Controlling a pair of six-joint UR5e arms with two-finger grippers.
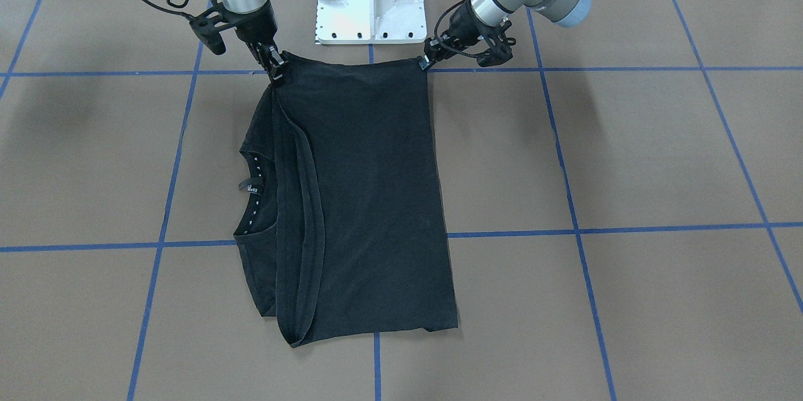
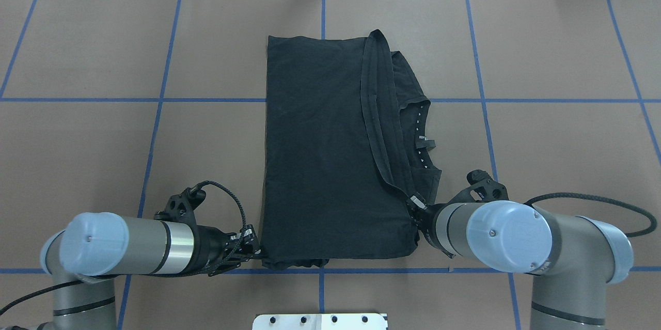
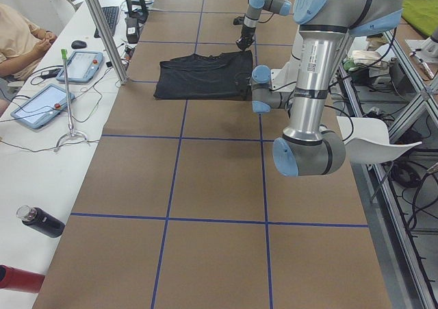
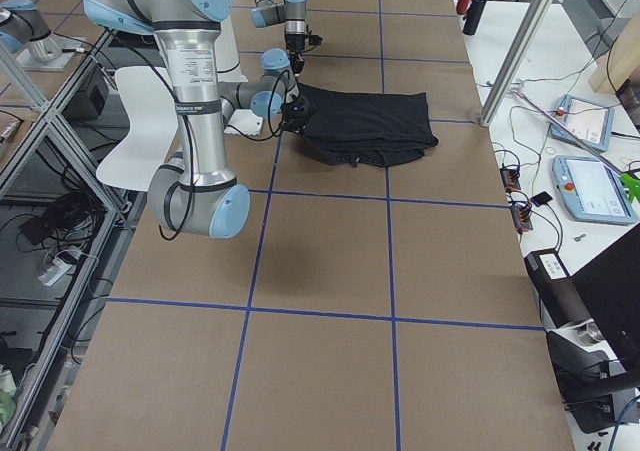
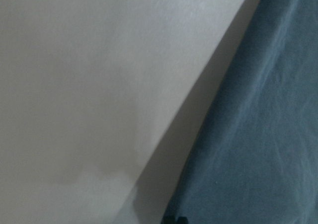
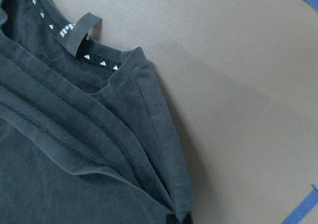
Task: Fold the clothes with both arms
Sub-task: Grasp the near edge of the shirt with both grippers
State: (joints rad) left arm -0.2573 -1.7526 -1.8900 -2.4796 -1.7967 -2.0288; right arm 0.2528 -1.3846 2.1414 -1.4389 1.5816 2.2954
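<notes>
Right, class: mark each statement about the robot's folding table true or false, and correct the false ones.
1. The T-shirt lies folded on the table, with no chest graphic showing. True.
2. Its collar is on the side of the robot's left arm. False: it lies on the right arm's side.
3. The left fingers and the right fingers are at the two shirt corners nearest the white base mount. True.
4. The whole shirt hangs in the air. False: nearly all of it lies flat on the table.
</notes>
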